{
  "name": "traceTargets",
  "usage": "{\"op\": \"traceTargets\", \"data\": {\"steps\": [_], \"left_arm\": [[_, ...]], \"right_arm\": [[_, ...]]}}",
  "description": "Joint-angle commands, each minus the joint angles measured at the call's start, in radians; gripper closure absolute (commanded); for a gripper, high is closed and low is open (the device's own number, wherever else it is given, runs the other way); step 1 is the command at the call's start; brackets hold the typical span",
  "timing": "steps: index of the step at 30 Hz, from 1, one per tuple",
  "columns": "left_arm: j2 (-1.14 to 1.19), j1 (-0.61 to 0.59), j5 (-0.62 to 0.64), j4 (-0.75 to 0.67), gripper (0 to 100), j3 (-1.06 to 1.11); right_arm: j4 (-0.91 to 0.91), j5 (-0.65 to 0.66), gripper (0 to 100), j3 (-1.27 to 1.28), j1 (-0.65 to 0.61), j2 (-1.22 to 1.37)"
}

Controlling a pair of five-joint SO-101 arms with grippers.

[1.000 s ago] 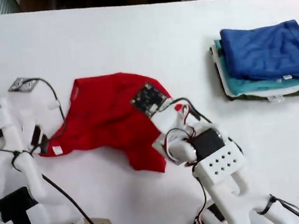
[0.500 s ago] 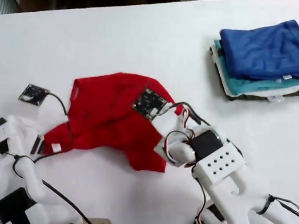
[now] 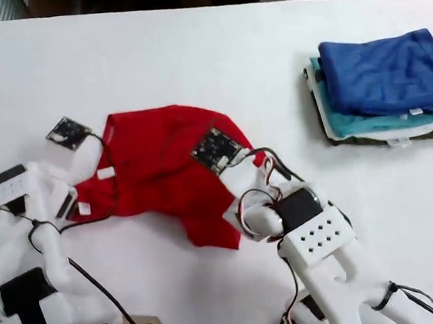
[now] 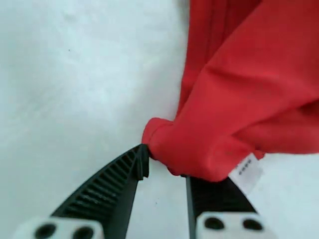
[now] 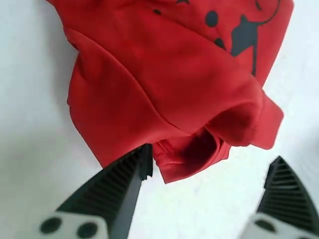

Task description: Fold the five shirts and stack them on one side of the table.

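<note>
A red shirt [image 3: 163, 167] lies crumpled on the white table [image 3: 190, 56], left of centre. My left gripper [image 3: 75, 206] is at the shirt's left corner, and in the left wrist view this gripper [image 4: 167, 169] is partly open at a bunched fold of the red shirt [image 4: 239, 99] with a white label. My right gripper [image 3: 254, 162] is at the shirt's right edge. In the right wrist view it [image 5: 209, 169] stands open, with a rolled hem of the red shirt [image 5: 164, 84], which bears a black print, lying between its fingers.
A stack of folded shirts [image 3: 385, 74], blue on top with teal, white and dark ones under it, sits at the table's right side. Cables run over the table's front edge near both arm bases. Bare table lies behind the red shirt.
My left gripper has moved right and toward the back. The right arm shifted slightly, then kept still.
</note>
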Motion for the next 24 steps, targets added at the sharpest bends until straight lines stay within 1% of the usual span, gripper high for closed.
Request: {"op": "traceTargets", "data": {"steps": [1, 8, 9, 11, 13, 16, 20, 24], "left_arm": [[0.061, 0.015, -0.002, -0.051, 86, -0.012], [0.083, 0.014, 0.0, -0.026, 87, -0.041], [0.083, 0.014, 0.0, -0.026, 90, -0.041], [0.077, 0.014, 0.002, -0.025, 99, -0.041], [0.077, 0.014, 0.005, -0.003, 97, -0.047], [0.071, 0.014, 0.057, 0.026, 97, -0.067], [0.014, 0.015, 0.1, 0.124, 97, -0.111], [-0.117, 0.017, 0.169, 0.253, 97, -0.165]], "right_arm": [[-0.002, -0.003, 64.4, -0.005, -0.005, -0.024], [0.001, 0.002, 64.4, -0.005, -0.005, -0.024], [-0.001, 0.002, 64.4, -0.005, -0.005, -0.024], [-0.004, 0.002, 64.4, -0.005, -0.005, -0.024], [-0.004, 0.002, 64.4, -0.005, -0.007, -0.024], [-0.004, -0.003, 64.4, -0.003, -0.007, -0.022], [-0.004, -0.005, 64.4, -0.003, -0.005, -0.022], [-0.001, -0.006, 64.4, -0.003, -0.012, -0.022]]}}
